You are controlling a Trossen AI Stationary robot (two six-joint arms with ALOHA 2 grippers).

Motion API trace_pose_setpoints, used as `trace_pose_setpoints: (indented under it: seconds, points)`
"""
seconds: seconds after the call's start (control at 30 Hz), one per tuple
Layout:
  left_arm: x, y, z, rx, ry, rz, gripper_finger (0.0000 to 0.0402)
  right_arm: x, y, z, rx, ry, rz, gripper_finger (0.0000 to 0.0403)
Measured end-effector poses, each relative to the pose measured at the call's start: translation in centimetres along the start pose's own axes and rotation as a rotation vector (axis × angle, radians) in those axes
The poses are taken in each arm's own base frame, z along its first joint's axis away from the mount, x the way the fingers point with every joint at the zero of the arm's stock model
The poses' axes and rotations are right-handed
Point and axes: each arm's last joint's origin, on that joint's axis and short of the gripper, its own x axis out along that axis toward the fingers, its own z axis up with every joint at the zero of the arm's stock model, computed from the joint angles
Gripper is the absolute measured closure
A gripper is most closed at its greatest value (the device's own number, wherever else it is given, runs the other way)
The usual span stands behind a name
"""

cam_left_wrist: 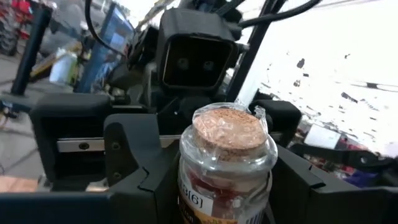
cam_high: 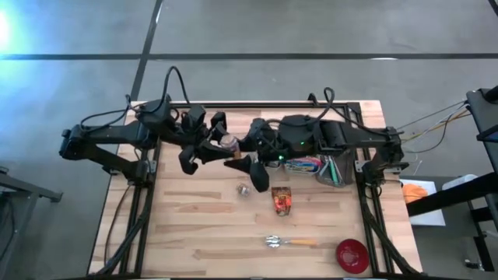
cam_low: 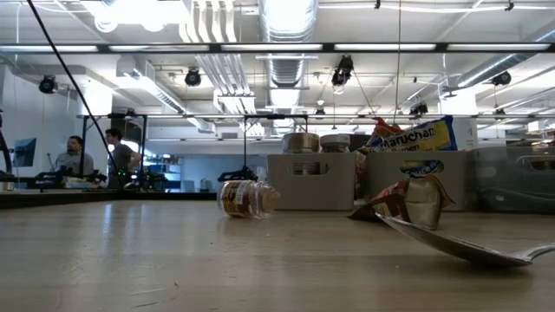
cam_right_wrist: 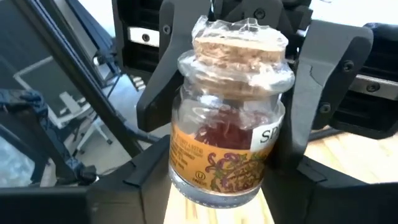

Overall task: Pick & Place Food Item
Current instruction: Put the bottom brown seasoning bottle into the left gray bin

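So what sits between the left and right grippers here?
A cork-stoppered spice jar, held up off the table by the left gripper, with the right gripper close up against it. Both wrist views show it.

Bright overhead ceiling strip lights (cam_low: 286, 48) flood the room. Beyond the left gripper (cam_left_wrist: 211, 186), the background blows out white; the spoon (cam_low: 460, 245) nearest the low camera blurs.
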Motion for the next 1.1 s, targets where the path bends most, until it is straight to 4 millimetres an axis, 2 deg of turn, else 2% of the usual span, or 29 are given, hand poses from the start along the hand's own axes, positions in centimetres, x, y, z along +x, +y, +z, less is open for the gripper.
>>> trace_pose_setpoints:
  seconds: [0.1, 0.27, 0.33, 0.47, 0.63, 0.77, 1.1]
  points:
    - [0.02, 0.01, -0.03, -0.003, 0.001, 0.001, 0.0222, 0.1, 0.0, -0.05, -0.003, -0.001, 0.0, 0.0218]
    - [-0.02, 0.0, 0.02, -0.003, -0.003, 0.005, 0.0222, 0.09, 0.01, 0.02, -0.01, 0.003, 0.025, 0.0217]
    - [-0.03, -0.05, 0.02, -0.005, -0.002, 0.001, 0.0222, 0.09, 0.07, 0.07, -0.015, 0.0, 0.036, 0.0194]
    - [0.04, 0.0, -0.02, -0.014, 0.0, -0.001, 0.0222, 0.19, 0.08, -0.02, -0.021, 0.013, 0.074, 0.0116]
    - [0.12, 0.11, -0.11, -0.015, 0.004, 0.002, 0.0222, 0.28, -0.25, -0.05, 0.016, -0.003, 0.01, 0.0052]
    - [0.1, 0.07, -0.08, -0.011, 0.002, -0.001, 0.0222, 0.28, -0.42, 0.07, 0.0, -0.012, -0.003, 0.0037]
    - [0.07, 0.02, -0.01, 0.022, 0.0, -0.004, 0.0215, 0.13, -0.4, 0.46, 0.012, -0.053, -0.036, 0.0034]
